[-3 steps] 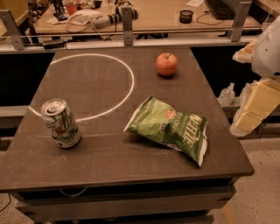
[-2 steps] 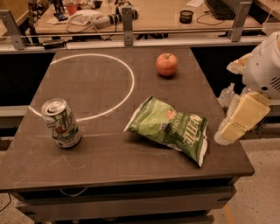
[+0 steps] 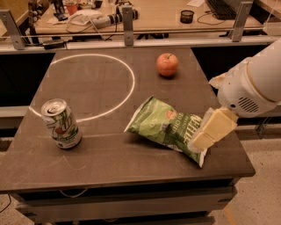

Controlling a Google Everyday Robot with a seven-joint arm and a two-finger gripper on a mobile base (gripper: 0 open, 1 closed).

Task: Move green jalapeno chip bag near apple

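The green jalapeno chip bag (image 3: 164,125) lies flat on the dark table, right of centre, white lettering up. The red-orange apple (image 3: 167,64) stands at the far side of the table, well behind the bag and apart from it. My gripper (image 3: 210,132), cream-coloured below a white arm housing (image 3: 250,85), comes in from the right and hangs over the bag's right end, near the table's right edge. I cannot see whether it touches the bag.
A green-and-white soda can (image 3: 61,124) stands upright at the left front. A white circle (image 3: 127,88) is drawn on the table (image 3: 109,162). Behind a metal rail, a desk (image 3: 153,13) holds cables and a black cup (image 3: 187,16).
My gripper has moved left and down from beyond the table's right edge to over the bag's right end. The bag, apple and can have not moved.
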